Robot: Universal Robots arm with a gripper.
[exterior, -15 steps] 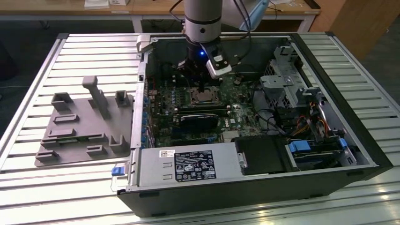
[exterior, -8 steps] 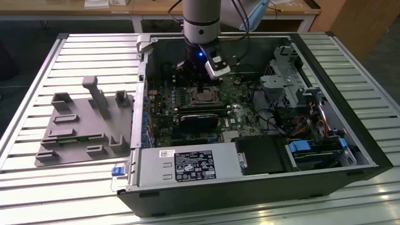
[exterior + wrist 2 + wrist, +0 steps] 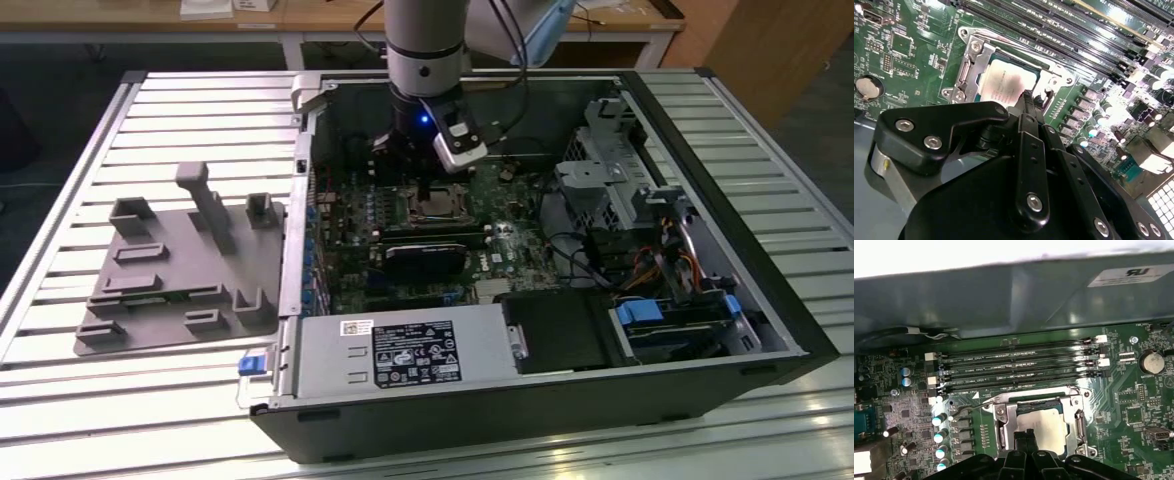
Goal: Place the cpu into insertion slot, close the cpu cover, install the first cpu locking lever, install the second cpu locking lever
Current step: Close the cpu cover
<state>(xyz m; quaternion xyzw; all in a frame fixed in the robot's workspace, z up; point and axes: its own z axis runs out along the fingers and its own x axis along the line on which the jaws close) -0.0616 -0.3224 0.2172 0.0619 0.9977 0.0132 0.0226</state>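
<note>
Exterior view: the opened computer case (image 3: 694, 300) lies on the slatted table (image 3: 160, 100). The arm enters from the upper centre of the frame and reaches down into the case. A grey fixture (image 3: 174, 265) sits on the table at the exterior view's left, apart from the case.

Gripper (image 3: 434, 190): hangs above the motherboard (image 3: 514, 245), directly over the socket area, slightly above the frame's middle. In both wrist views the gripper (image 3: 1026, 96) (image 3: 1026, 434) has its fingers pressed together with nothing between them. The tip is over the left part of the socket in the exterior view. Contact with the parts below: cannot tell.

cpu (image 3: 1001, 82) (image 3: 1043, 421): seated flat in the socket, pale metal top facing up.

cpu cover (image 3: 972, 62) (image 3: 1004, 424): silver frame lies down around the cpu, whose top shows through the window.

A thin wire lever (image 3: 985, 401) runs along the cover's edge, on the side toward the memory slots (image 3: 1019, 365) (image 3: 1079, 35). Latched or not: cannot tell.

A coin cell battery (image 3: 1153, 361) (image 3: 869, 86) sits on the board, apart from the socket.
</note>
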